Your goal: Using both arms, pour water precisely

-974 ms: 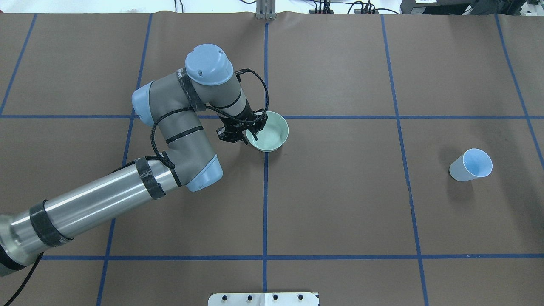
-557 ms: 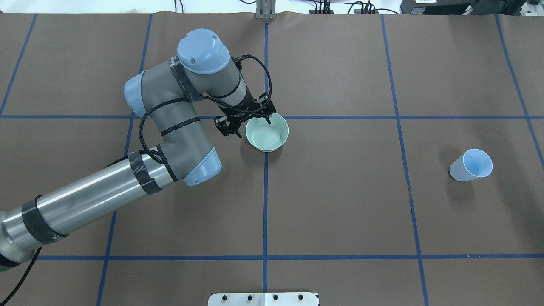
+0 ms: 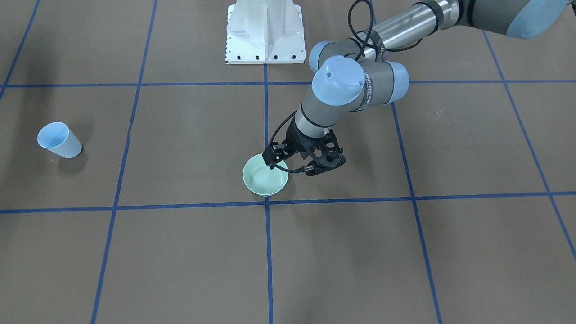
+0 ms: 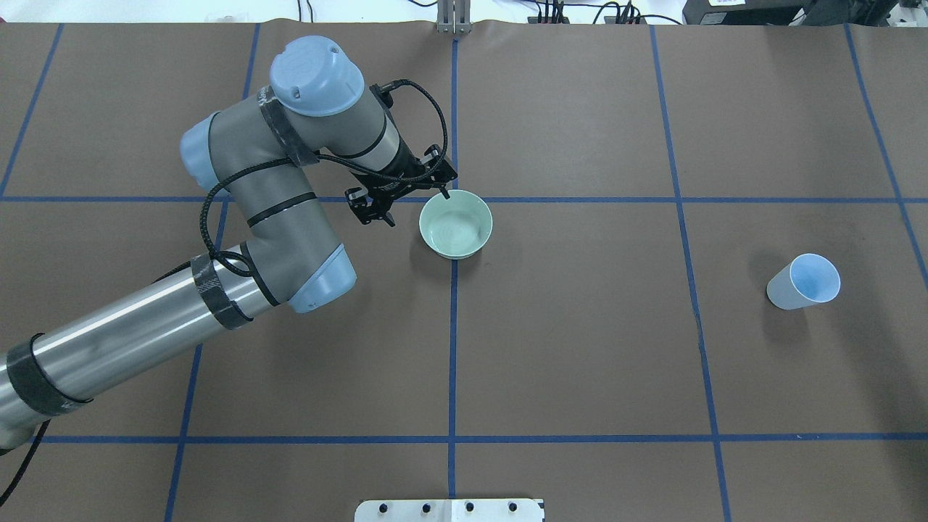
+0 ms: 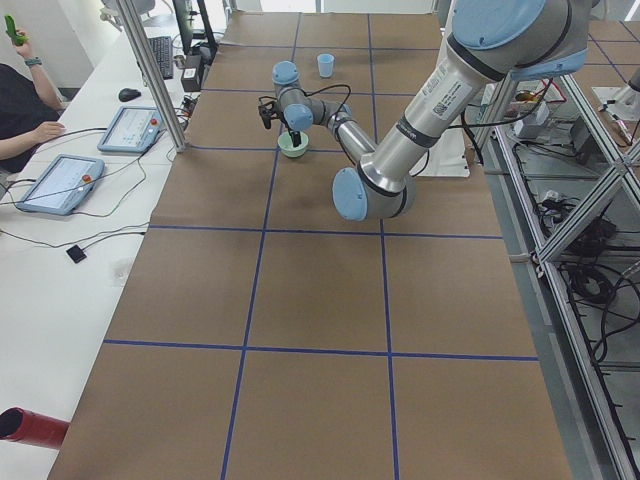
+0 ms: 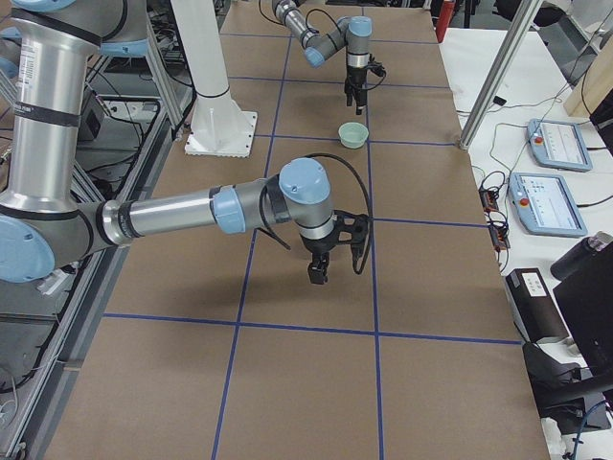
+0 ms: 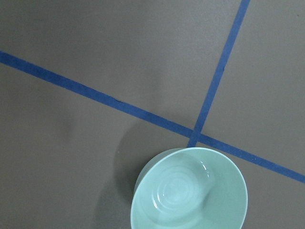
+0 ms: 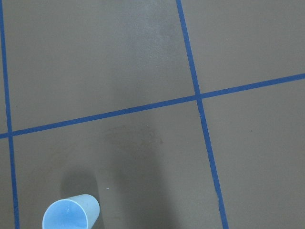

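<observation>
A mint-green bowl (image 4: pixel 455 226) (image 3: pixel 265 181) (image 7: pixel 190 191) stands on the brown table at a crossing of blue tape lines; I cannot make out water in it. My left gripper (image 4: pixel 415 206) (image 3: pixel 294 167) hovers open and holding nothing at the bowl's far-left rim, one fingertip (image 4: pixel 444 193) just above the rim. A light blue cup (image 4: pixel 803 281) (image 3: pixel 58 140) (image 8: pixel 71 215) stands upright far off on the robot's right side. My right gripper (image 6: pixel 321 268) appears only in the exterior right view, hanging over bare table; whether it is open or shut I cannot tell.
The white bolted pedestal (image 3: pixel 264 31) (image 4: pixel 449 510) is at the robot's edge of the table. Blue tape lines (image 4: pixel 453 362) grid the brown mat. A person (image 5: pixel 20 100) sits at a side desk with tablets (image 5: pixel 60 182) beyond the far edge.
My left gripper has drawn back from the bowl, where one finger reached inside the rim, moving up and toward the far left. Bowl and cup have stayed put.
</observation>
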